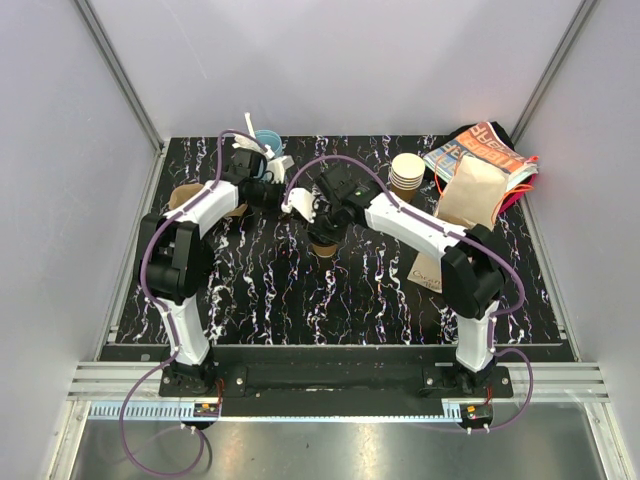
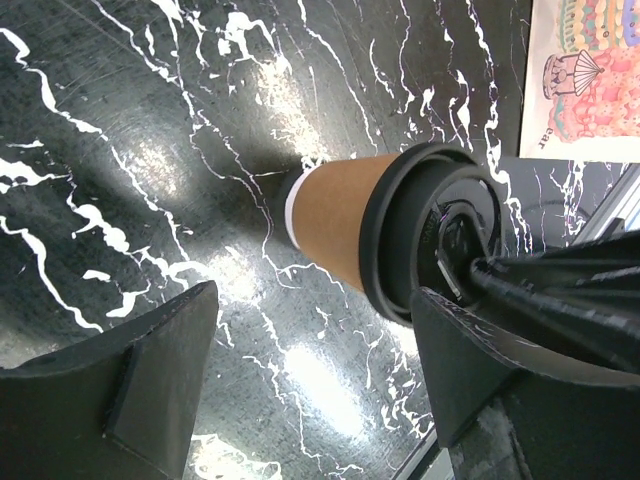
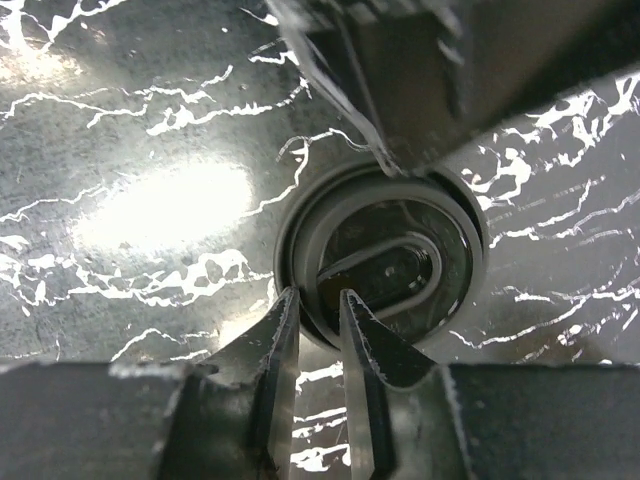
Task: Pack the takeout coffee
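We saw the cup [image 1: 323, 246] standing upright on the black marbled table [image 1: 260, 300], near its middle, with a black lid [image 2: 430, 225] on it. The bag [image 1: 470, 190] lay at the back right, well apart from the cup.

The right claw [image 3: 315, 300] hung straight over the lid. Its fingers [image 3: 275, 370] were a narrow gap apart, with the tips above the lid's near rim. In the left wrist view, a dark part of that claw met the lid's top, but we could not tell whether the tips pressed on it.

The left claw [image 2: 315, 300] stood wide apart and gripped nothing, with the cup just ahead of its two fingers.

A stack of cups [image 1: 407, 172] stood just left of the bag, and a blue cup [image 1: 266, 140] stood at the back of the table.
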Robot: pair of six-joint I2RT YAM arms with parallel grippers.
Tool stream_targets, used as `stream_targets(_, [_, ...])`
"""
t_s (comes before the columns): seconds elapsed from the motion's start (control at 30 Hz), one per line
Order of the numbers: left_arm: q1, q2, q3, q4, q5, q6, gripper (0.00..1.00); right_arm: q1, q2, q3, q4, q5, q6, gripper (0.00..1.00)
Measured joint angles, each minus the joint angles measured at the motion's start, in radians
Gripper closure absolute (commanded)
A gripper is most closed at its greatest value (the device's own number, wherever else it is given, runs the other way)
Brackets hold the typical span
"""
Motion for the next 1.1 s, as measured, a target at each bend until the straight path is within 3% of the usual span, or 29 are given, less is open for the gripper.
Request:
stream_targets(0.13, [0.01, -0.002, 0.0, -0.007, 0.0, 0.0, 0.19, -0.015, 0.002, 0.026, -0.026, -0.001, 0.0, 0.83])
stream_targets(0.17, [0.011, -0.004, 0.0, -0.009, 0.0, 0.0, 0.19, -0.017, 0.004, 0.034, -0.033, -0.001, 0.0, 0.9])
stream_targets(0.27, [0.014, -0.011, -0.001, -0.009, 0.0, 0.002, 0.19, -0.019, 0.014, 0.06, -0.047, -0.003, -0.001, 1.0])
stream_targets(0.37, [0.017, -0.019, -0.004, -0.009, 0.0, 0.009, 0.19, -0.019, 0.027, 0.082, -0.059, -0.004, 0.0, 1.0])
stream_targets(0.5, [0.024, -0.029, -0.008, -0.014, 0.001, 0.015, 0.19, -0.019, 0.034, 0.098, -0.08, -0.005, -0.002, 0.83])
stream_targets(0.63, [0.033, -0.04, -0.017, -0.016, 0.001, 0.017, 0.19, -0.019, 0.034, 0.099, -0.104, -0.003, -0.008, 0.76])
stream_targets(1.1, [0.043, -0.043, -0.022, -0.016, 0.003, 0.018, 0.18, -0.019, 0.111, 0.24, -0.242, -0.004, -0.06, 0.66])
